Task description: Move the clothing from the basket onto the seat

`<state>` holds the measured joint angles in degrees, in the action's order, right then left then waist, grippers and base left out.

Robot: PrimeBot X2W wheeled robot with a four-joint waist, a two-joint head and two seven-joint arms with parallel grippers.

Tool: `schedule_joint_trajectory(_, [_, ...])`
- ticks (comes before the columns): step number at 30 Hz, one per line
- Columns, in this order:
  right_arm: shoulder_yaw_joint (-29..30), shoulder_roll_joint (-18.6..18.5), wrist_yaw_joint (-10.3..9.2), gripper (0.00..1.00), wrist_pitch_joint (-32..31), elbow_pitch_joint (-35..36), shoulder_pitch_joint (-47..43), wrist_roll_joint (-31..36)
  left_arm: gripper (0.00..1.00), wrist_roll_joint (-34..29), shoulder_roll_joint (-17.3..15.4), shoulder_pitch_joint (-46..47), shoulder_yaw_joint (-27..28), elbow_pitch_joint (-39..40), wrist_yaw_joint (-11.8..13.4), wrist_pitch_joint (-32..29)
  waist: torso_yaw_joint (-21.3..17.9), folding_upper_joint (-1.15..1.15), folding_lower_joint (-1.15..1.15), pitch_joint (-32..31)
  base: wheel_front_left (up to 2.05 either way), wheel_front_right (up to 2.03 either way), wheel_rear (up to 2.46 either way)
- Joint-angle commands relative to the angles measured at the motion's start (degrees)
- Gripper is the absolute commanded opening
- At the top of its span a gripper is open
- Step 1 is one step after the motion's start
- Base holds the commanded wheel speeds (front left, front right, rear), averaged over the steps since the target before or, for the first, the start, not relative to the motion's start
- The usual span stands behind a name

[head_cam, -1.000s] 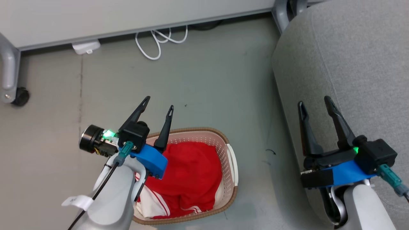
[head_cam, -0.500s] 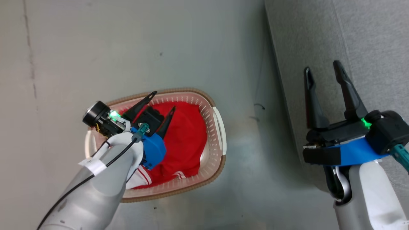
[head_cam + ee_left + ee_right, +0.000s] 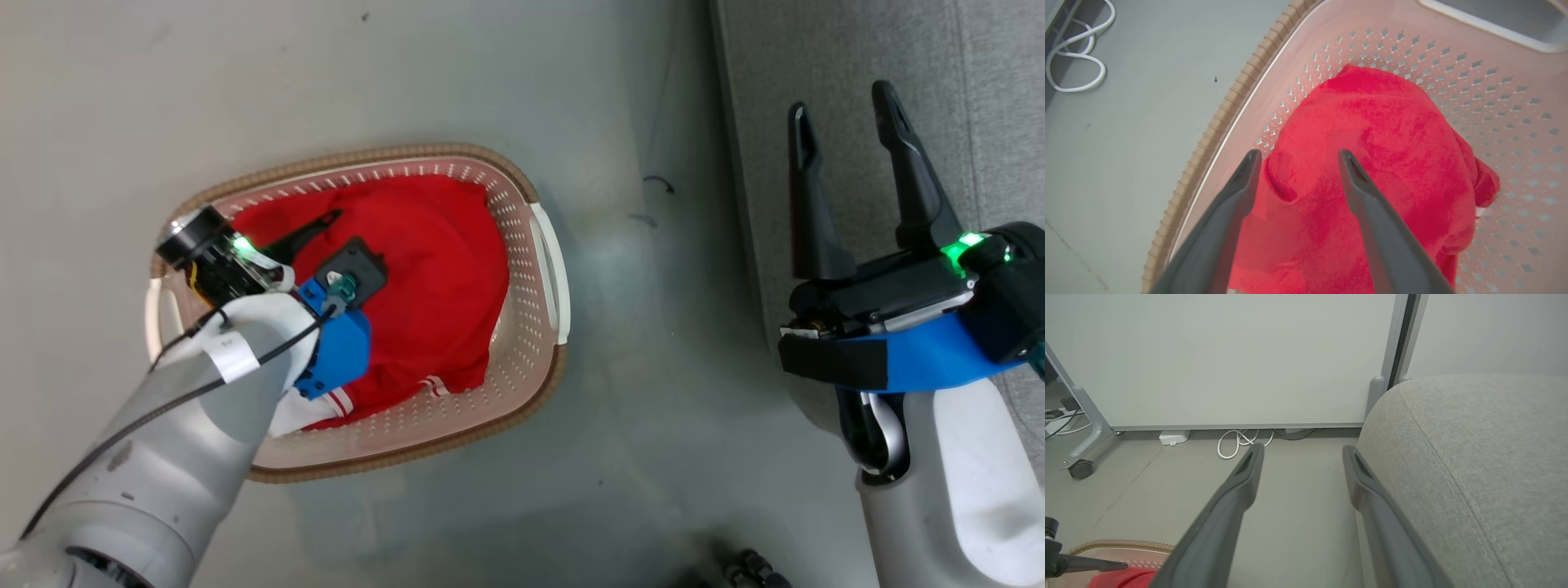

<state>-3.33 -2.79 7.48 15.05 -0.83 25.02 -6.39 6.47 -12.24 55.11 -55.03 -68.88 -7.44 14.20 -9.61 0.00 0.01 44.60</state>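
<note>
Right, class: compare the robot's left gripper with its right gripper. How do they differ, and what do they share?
The left gripper points down inside the basket at the clothing; the right gripper is outside it, beside the seat. The left gripper's fingers frame red fabric; the right gripper's frame grey floor. Both are open and hold nothing.

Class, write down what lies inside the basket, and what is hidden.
Red clothing with white stripe trim lies in the basket, with the open left gripper poised over it. The basket's bottom and whatever is beneath the fabric are covered.
</note>
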Motion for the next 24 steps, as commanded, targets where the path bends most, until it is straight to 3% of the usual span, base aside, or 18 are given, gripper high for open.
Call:
schedule_joint_trajectory(1, [0.1, -0.19, 0.03, 1.0, 0.2, 0.55, 1.14, 0.03, 1.0, 0.54, -0.43, 1.9, -1.02, -0.9, -0.01, -0.45, -0.59, 0.0, -0.01, 2.11, 0.0, 0.0, 0.0])
schedule_joint_trajectory(15, [1.14, -0.18, 0.03, 1.0, 0.2, 3.13, 2.59, -0.38, 1.0, 1.93, -2.37, 7.89, -7.3, -4.39, -0.02, -6.55, -1.35, 0.0, -0.01, 8.59, 0.0, 0.0, 0.0])
schedule_joint_trajectory(24, [1.78, -0.18, 0.03, 1.0, 0.2, 5.43, 2.24, -0.16, 1.0, 2.62, -1.19, 10.03, -9.42, -4.85, 0.33, -9.08, -1.3, 0.0, -0.01, 11.66, 0.0, 0.0, 0.0])
